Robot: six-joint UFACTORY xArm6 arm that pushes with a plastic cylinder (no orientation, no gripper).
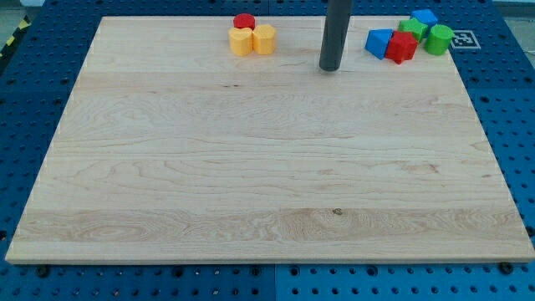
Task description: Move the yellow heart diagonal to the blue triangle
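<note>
A yellow heart-like block (pixel 242 42) sits near the view's top, left of centre, touching a second yellow block (pixel 264 38) on its right and a red round block (pixel 243 22) above it. The blue triangle (pixel 379 43) lies at the top right, touching a red block (pixel 402 48). My tip (pixel 330 68) rests on the board between the two groups, nearer the blue triangle, and touches no block.
Next to the blue triangle are a green block (pixel 410 29), a blue block (pixel 425 17) and a green round block (pixel 438 39), all close to the wooden board's (pixel 251 167) top right edge. A blue pegboard (pixel 25 100) surrounds the board.
</note>
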